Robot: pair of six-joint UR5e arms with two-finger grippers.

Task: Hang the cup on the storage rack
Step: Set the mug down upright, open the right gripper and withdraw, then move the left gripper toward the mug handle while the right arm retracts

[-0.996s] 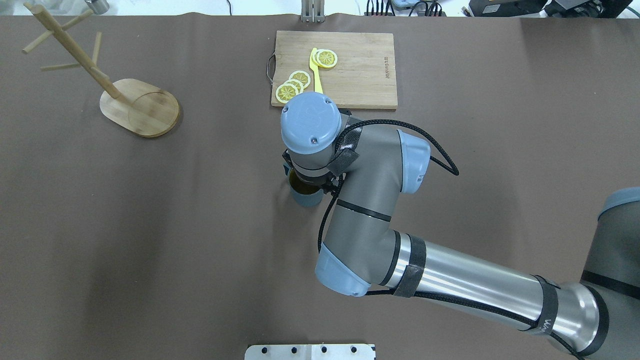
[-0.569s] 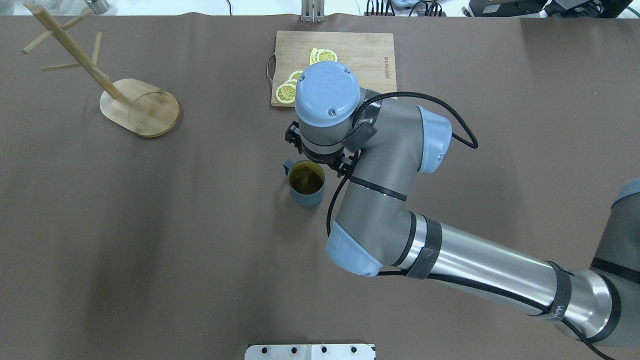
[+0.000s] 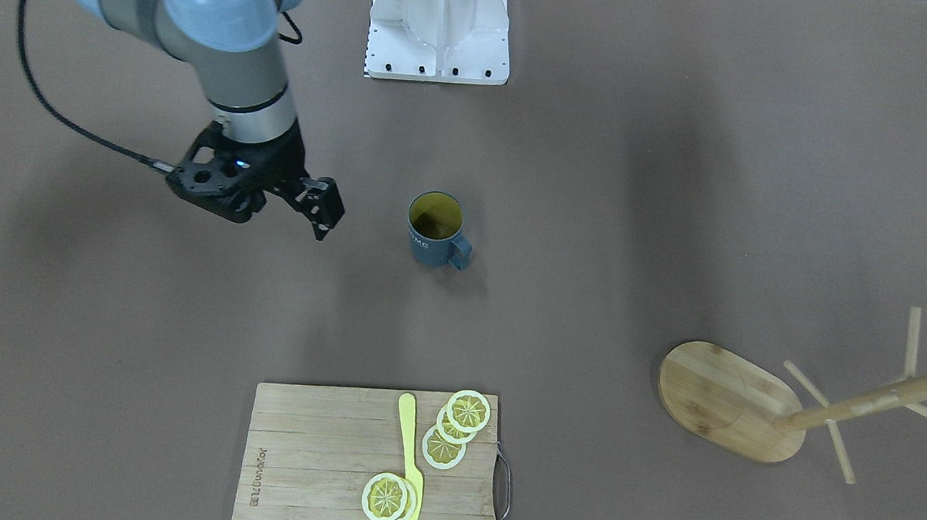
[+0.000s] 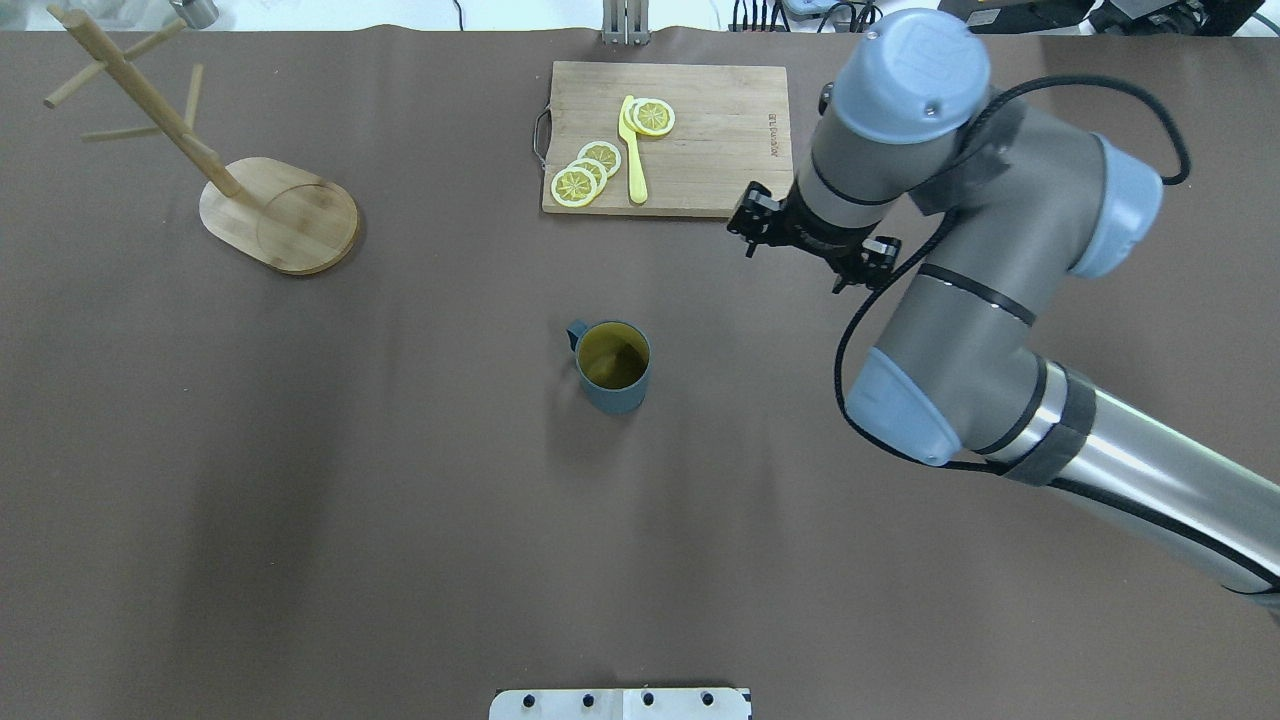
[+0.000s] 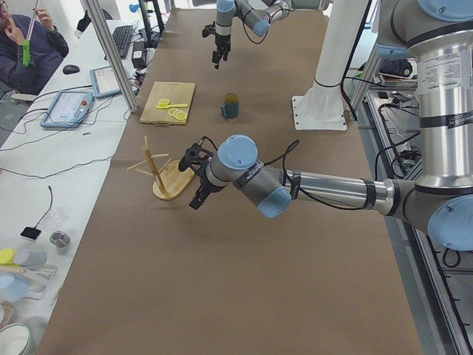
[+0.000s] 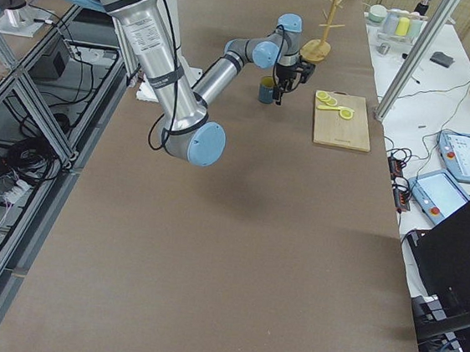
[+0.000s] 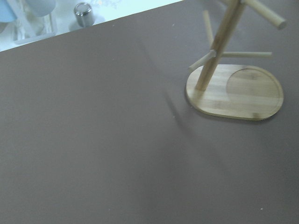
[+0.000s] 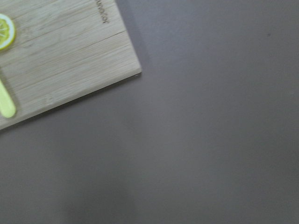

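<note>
The blue-grey cup [image 4: 612,366] stands upright mid-table with its olive inside showing and its handle toward the rack's side; nothing touches it. The bamboo storage rack [image 4: 280,215] stands at the far left corner, and its pegs [image 3: 834,449] are bare. My right gripper [image 3: 321,219] hangs open and holds nothing, above the cloth to the right of the cup and near the cutting board's corner. My left gripper [image 5: 196,198] hovers close to the storage rack [image 5: 166,176]. It shows only in the left side view, and it is open.
A wooden cutting board [image 4: 720,150] with lemon slices [image 4: 583,175] and a yellow knife [image 4: 632,150] lies at the far centre. The white robot mount [image 3: 438,46] sits at the near edge. A person [image 5: 26,44] sits beyond the table's far side.
My right gripper has left the cup, rising and swinging right toward the cutting board's corner. The cup stays where it stood.
</note>
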